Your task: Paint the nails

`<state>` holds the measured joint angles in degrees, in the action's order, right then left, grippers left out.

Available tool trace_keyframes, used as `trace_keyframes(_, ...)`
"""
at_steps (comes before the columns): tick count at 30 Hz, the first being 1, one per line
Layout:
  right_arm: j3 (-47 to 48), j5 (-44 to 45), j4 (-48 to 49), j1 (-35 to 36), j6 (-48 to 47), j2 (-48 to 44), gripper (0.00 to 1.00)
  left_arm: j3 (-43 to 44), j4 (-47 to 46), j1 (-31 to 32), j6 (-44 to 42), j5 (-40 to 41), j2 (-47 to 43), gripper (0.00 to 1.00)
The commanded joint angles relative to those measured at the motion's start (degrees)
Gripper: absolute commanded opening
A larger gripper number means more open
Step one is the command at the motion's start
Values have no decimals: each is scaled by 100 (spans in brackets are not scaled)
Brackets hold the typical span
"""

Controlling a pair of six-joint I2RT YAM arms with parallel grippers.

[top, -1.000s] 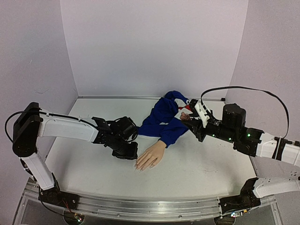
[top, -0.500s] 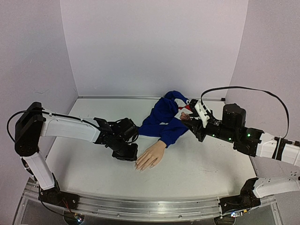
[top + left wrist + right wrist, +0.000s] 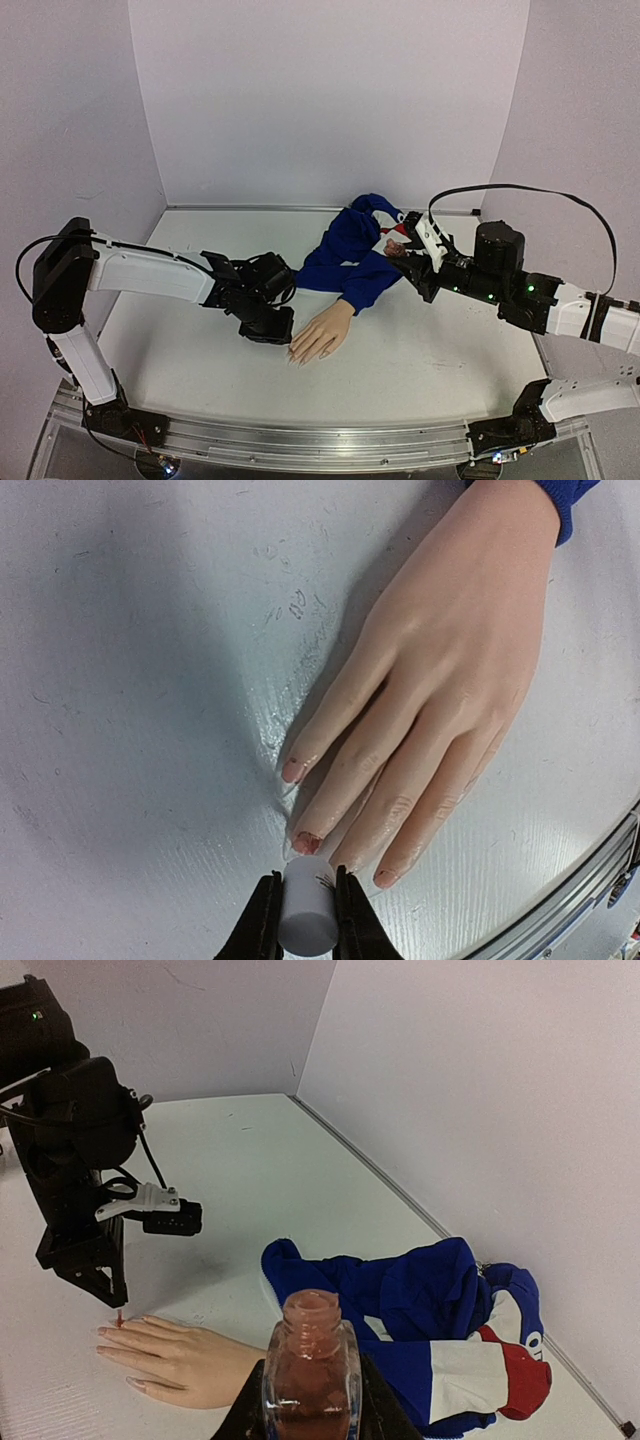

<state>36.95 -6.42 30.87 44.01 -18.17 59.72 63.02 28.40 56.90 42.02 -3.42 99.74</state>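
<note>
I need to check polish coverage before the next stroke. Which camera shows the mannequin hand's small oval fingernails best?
The left wrist view: it looks down on the small oval fingernails close up, some with reddish polish. The right wrist view shows them small and side-on; the top external barely resolves them.

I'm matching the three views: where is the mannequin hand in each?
Top external: the hand lies low in the centre, fingers toward the bottom left.
Left wrist: the hand fills the right half, fingers pointing down-left.
Right wrist: the hand lies at the bottom left, fingers pointing left.
Shared landmark: the blue sleeve at its wrist.
</note>
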Motion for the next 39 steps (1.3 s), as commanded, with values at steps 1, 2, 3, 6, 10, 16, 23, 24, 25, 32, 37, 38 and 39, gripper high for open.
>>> trace_keyframes(1,45,-17,376,-34,59,-137,0,258,60,-26,38,-62,37,0)
trace_keyframes(2,46,-13,380,-37,60,-137,0,251,69,-30,52,-62,36,0)
trace_keyframes(3,41,-20,376,-33,60,-136,0,245,73,-30,59,-62,30,0)
trace_keyframes(6,49,-20,380,-37,58,-136,0,211,82,-29,80,-69,19,0)
trace_keyframes(10,62,-19,378,-34,59,-124,0,194,86,-30,102,-75,26,0)
trace_keyframes(16,59,-33,380,-38,60,-115,0,160,86,-30,122,-105,31,0)
trace_keyframes(23,67,-40,380,-34,58,-104,0,97,86,-30,174,-142,3,0)
trace_keyframes(24,67,-39,378,-40,59,-106,0,82,86,-30,184,-150,-5,0)
trace_keyframes(25,67,-37,377,-35,60,-102,0,62,86,-30,202,-150,-19,0)
trace_keyframes(32,62,-61,379,-36,68,-101,0,-23,87,-30,267,-83,-78,0)
trace_keyframes(37,59,-47,382,-38,67,-125,0,-45,95,-36,295,-71,-91,0)
trace_keyframes(38,59,-52,379,-37,68,-134,0,-51,97,-39,302,-75,-101,0)
trace_keyframes(39,58,-51,377,-41,68,-136,0,-53,96,-37,306,-72,-104,0)
